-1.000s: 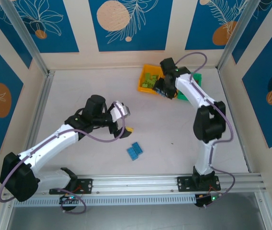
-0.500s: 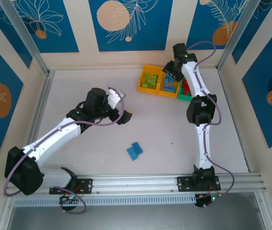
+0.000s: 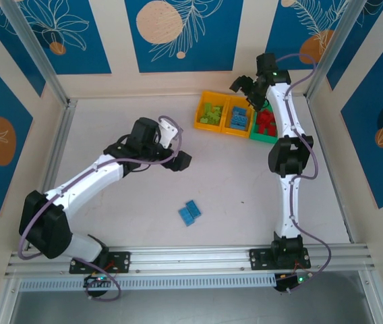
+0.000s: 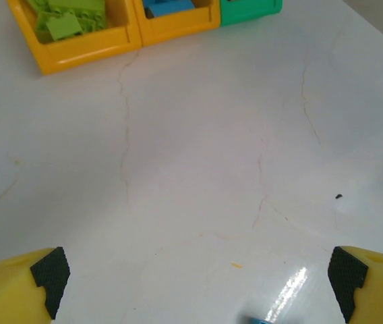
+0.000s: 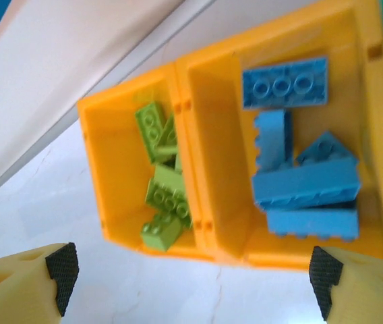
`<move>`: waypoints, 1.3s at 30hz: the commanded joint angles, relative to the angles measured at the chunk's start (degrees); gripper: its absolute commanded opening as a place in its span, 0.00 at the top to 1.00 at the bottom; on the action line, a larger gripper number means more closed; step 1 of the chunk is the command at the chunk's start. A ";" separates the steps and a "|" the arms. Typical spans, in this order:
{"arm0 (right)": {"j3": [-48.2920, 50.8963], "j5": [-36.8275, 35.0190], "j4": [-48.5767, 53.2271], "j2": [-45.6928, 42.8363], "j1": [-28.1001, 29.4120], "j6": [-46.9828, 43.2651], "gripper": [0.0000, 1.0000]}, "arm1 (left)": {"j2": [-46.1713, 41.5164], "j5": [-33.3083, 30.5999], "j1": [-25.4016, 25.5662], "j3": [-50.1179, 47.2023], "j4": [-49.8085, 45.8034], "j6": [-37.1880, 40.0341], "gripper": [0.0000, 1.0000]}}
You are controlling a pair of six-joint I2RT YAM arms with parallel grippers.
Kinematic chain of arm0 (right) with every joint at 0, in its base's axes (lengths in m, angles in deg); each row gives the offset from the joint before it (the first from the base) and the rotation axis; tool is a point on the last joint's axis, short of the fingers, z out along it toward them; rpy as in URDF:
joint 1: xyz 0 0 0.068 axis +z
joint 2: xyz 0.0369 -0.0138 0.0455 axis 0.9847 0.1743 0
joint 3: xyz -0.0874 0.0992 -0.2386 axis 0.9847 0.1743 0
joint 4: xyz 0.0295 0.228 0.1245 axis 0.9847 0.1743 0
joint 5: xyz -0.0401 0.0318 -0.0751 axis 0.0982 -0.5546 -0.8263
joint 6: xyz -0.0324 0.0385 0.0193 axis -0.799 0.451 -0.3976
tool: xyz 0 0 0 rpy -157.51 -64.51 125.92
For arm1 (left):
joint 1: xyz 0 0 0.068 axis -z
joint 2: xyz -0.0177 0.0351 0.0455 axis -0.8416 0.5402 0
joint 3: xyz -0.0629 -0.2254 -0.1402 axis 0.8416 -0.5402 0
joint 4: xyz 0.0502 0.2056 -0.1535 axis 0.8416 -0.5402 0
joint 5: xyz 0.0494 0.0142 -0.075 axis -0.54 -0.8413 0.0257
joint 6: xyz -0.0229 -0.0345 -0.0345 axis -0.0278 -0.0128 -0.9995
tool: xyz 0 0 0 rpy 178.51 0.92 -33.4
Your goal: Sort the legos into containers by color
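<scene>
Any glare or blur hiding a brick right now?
Left wrist: a bright glare streak on the table beside a blue brick cut by the bottom edge. Right wrist: lime bricks and binned blue bricks slightly soft, colours still clear. Top external: sharp, evenly lit.

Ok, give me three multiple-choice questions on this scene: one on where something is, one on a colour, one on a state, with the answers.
1. Where do the loose blue bricks lie? A) in a yellow bin B) on the table C) held by an end effector
2. What colour are the bricks in the green bin? A) red B) lime green C) light blue
3. How is the right end effector set? A) shut on a brick B) open and empty C) shut on nothing
Answers: 1 B, the top view shows them on bare table. 2 A, red bricks lie in it. 3 B, its fingertips stand far apart with nothing between.
</scene>
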 commanded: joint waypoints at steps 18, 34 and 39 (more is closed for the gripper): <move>63.56 14.64 3.45 -53.20 3.79 -9.12 0.06 | 18.33 -2.87 17.86 7.87 -20.95 7.78 0.00; 67.10 13.71 6.10 -54.62 3.13 -12.09 0.06 | 29.01 -11.59 21.60 13.25 -26.98 7.05 0.25; 67.69 13.54 6.12 -54.92 3.16 -12.37 0.06 | 29.58 -12.89 22.21 12.85 -28.93 8.50 0.35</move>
